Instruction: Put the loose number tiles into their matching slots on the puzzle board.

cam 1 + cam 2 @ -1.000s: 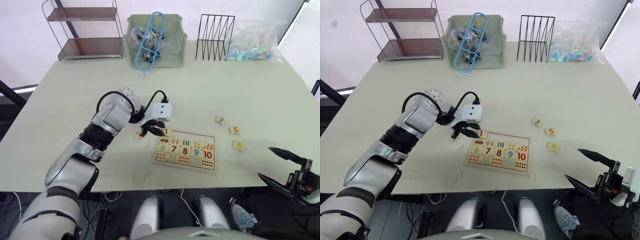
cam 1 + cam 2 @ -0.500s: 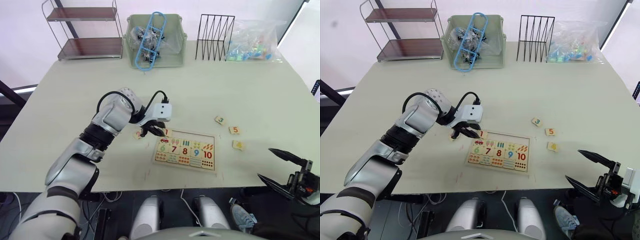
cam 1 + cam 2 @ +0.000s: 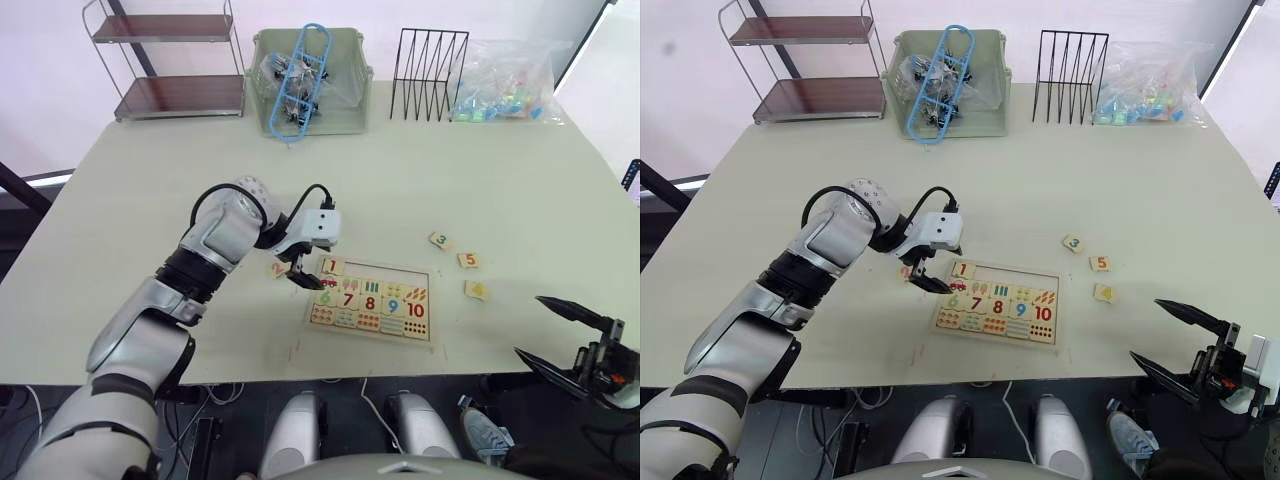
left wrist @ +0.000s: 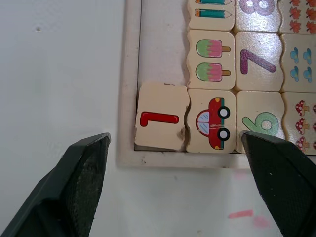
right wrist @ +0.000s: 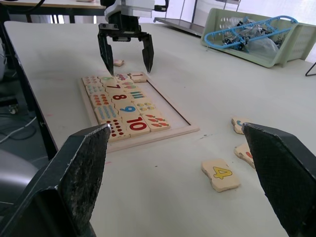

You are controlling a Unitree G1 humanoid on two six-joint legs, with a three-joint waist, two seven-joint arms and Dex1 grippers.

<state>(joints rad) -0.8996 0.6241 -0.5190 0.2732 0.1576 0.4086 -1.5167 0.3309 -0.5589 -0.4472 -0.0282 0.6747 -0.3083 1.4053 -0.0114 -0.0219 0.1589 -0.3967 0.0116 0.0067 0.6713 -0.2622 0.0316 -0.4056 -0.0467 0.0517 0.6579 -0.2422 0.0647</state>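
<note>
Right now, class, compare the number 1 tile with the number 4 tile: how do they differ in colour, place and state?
The 1 tile bears a red digit; the 4 tile a yellow one. The 1 tile sits in the corner slot of the puzzle board, beside the car picture; the 4 tile lies loose on the table, off the board. The open left gripper hovers over the 1 tile; the 4 tile lies nearer the right gripper. Both are pale wood.

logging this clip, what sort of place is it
Most likely a robot test bench in a lab or office. A plain pale table holds a children's number puzzle board, and sorting props line its far edge: a green bin, a black wire rack and a small two-tier shelf.
</note>
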